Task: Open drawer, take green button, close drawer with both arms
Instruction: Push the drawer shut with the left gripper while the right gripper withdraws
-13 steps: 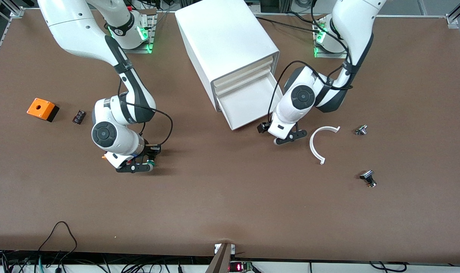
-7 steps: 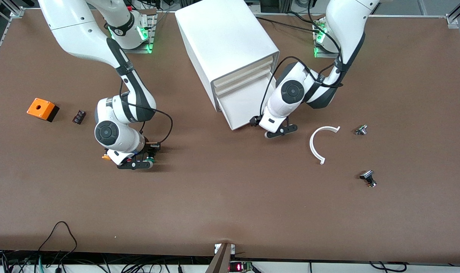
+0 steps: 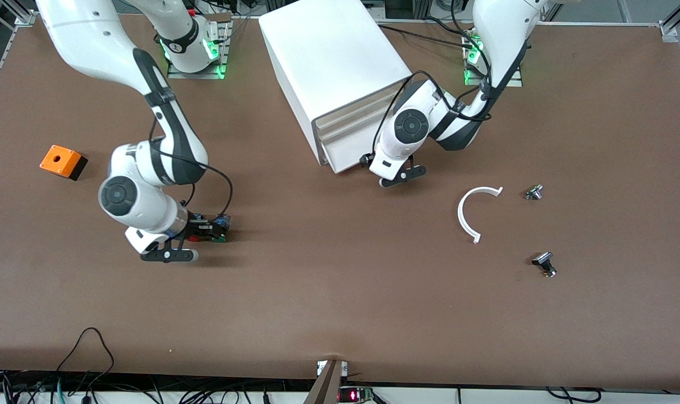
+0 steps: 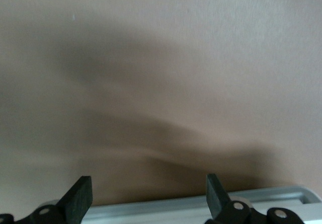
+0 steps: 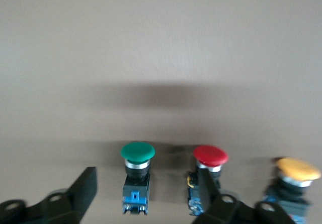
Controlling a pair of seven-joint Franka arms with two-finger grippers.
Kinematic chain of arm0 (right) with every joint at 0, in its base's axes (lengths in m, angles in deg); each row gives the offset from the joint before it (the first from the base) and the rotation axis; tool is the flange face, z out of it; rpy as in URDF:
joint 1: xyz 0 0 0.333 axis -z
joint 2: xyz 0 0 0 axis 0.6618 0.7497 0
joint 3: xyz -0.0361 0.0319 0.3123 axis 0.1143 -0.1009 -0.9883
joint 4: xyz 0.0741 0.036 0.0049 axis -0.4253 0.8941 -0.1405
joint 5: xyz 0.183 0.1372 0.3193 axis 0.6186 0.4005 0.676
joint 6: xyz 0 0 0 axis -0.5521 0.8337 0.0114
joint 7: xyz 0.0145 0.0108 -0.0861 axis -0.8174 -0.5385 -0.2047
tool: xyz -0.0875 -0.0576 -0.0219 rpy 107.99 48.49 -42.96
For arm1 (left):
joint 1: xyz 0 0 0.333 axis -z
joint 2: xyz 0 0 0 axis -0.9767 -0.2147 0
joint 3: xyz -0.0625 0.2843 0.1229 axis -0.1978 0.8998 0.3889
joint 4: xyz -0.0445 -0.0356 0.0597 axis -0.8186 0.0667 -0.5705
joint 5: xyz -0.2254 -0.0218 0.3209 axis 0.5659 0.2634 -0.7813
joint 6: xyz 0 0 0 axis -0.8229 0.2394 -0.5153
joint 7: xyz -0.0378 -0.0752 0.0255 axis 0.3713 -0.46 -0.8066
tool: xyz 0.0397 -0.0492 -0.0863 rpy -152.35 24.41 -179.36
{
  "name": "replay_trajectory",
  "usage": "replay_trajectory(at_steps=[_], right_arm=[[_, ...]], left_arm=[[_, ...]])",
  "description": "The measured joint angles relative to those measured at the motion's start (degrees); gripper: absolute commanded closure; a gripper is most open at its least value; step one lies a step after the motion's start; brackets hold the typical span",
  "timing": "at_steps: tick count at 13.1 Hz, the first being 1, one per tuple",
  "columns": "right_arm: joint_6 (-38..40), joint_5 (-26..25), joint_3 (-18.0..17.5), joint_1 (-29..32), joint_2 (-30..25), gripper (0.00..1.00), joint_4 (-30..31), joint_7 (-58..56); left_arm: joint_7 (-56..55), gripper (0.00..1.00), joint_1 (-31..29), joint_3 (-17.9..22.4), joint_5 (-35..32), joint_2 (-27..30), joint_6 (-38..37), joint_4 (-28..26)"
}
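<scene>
The white cabinet (image 3: 329, 62) stands at the back middle. Its lowest drawer (image 3: 345, 158) sticks out only slightly. My left gripper (image 3: 400, 177) is open, right at the drawer front, whose pale edge (image 4: 201, 206) shows between its fingertips in the left wrist view. The green button (image 3: 221, 239) lies on the table beside the red-capped one (image 3: 194, 238). My right gripper (image 3: 169, 256) is open and empty, close to them. In the right wrist view the green button (image 5: 137, 176) shows between the fingers (image 5: 83, 194), untouched.
A yellow-capped button (image 5: 297, 176) lies beside the red one (image 5: 210, 163). An orange box (image 3: 63, 161) sits toward the right arm's end. A white curved piece (image 3: 493, 191) and two small metal parts (image 3: 534, 192) (image 3: 543, 264) lie toward the left arm's end.
My left gripper has pushed the drawer almost fully into the cabinet. My right gripper has risen a little and opened, still close to the buttons.
</scene>
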Motion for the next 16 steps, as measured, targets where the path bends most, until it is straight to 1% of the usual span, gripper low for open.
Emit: replay_trajectory(at_steps=[2, 4, 8, 12, 14, 16], right_arm=[[1.9, 0.0, 0.7, 0.1, -4.6, 0.00, -0.4, -2.7], [4.9, 0.0, 2.5, 0.3, -8.8, 0.00, -0.4, -5.3], [12.5, 0.0, 4.3, 0.6, -15.5, 0.00, -0.4, -5.8], [21.0, -0.2, 6.2, 0.6, -22.5, 0.00, -0.4, -5.9], [24.3, -1.7, 6.5, 1.4, -25.9, 0.00, -0.3, -5.8], [26.3, -2.1, 5.8, 3.8, -28.6, 0.00, -0.2, -5.8]], left_arm=[[-0.1, 0.01, 0.1, -0.7, 4.5, 0.1, -0.7, 0.0], [-0.1, 0.01, 0.2, -1.5, 6.7, 0.1, -0.8, -0.1], [-0.2, 0.01, 0.4, -2.7, 8.8, 0.1, -1.1, -0.4], [-0.5, 0.01, 1.7, -2.5, 10.8, 0.1, -0.9, -0.7], [-0.5, 0.01, 1.7, -2.5, 11.0, 0.1, -0.9, -0.8], [-0.4, 0.01, 1.6, -2.5, 11.1, 0.1, -0.9, -0.7]])
